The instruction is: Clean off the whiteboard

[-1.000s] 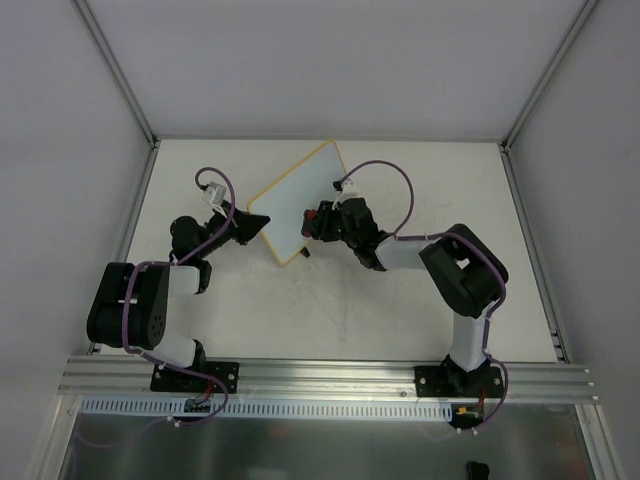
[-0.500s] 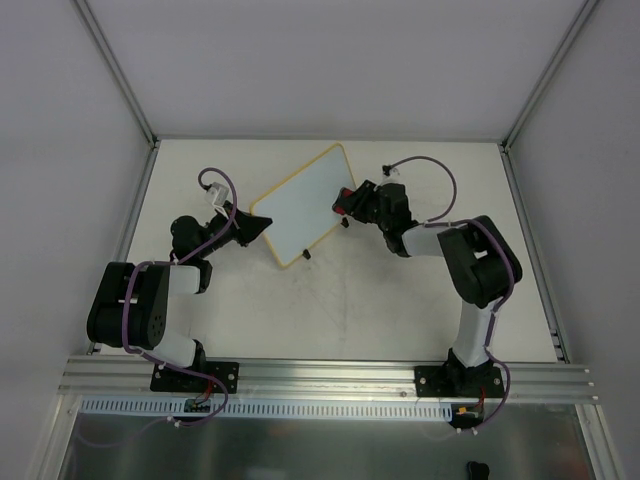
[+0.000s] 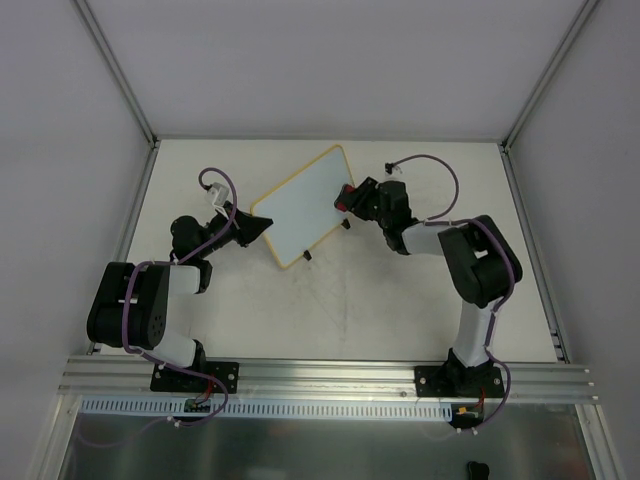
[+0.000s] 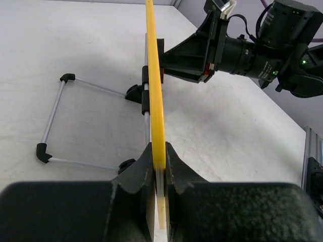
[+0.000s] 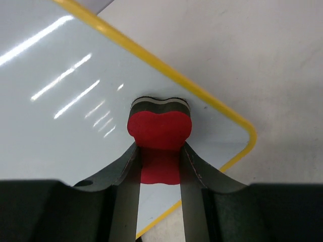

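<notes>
The whiteboard [image 3: 298, 207], white with a yellow frame, stands tilted at the back middle of the table. Its face looks free of marks in the right wrist view [image 5: 65, 111]. My left gripper [image 3: 256, 226] is shut on the board's left edge, seen edge-on in the left wrist view [image 4: 154, 75] between my jaws [image 4: 159, 164]. My right gripper [image 3: 350, 199] is shut on the red eraser [image 5: 160, 130] and presses it against the board face near its right rounded corner. The eraser also shows in the top view [image 3: 343, 197].
The board's wire stand [image 4: 53, 115] with black feet rests on the table behind it. Two black feet [image 3: 307, 256] show at the board's lower edge. The right arm [image 4: 272, 40] reaches across to the right of the board. Aluminium rails [image 3: 530, 240] border the table.
My right gripper has carried the eraser from the middle of the board to its right corner. The left gripper keeps its hold on the board's edge.
</notes>
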Robot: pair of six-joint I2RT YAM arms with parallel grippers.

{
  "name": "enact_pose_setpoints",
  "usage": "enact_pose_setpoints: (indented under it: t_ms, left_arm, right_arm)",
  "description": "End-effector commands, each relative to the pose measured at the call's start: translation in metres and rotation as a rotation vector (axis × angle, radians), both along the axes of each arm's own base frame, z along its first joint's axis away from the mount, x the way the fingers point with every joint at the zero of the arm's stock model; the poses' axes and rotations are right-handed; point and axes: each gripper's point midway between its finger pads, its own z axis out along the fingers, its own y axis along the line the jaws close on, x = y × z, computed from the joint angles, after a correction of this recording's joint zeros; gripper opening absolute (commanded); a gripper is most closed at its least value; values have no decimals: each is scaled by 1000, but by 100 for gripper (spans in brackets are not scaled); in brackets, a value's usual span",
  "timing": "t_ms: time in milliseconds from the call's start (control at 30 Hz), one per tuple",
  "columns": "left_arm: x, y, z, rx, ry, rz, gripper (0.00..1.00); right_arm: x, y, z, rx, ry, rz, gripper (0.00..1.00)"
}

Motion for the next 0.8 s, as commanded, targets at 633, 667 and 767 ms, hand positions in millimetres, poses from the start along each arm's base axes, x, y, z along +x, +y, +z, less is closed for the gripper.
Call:
enact_pose_setpoints:
  t_ms: [633,667,767]
  left_arm:
    - [-18,-19,20,-6,-85,-134,0]
    - [-18,-19,20,-6,-83,-134,0]
    - [-17,-19,19,-6,-83,-134,0]
  right_arm:
    - [9,-21,-2,151,5,-85,0]
    - [9,-19,-2,152,10,-75,0]
    - [1,-7,-6,146,17,-46,0]
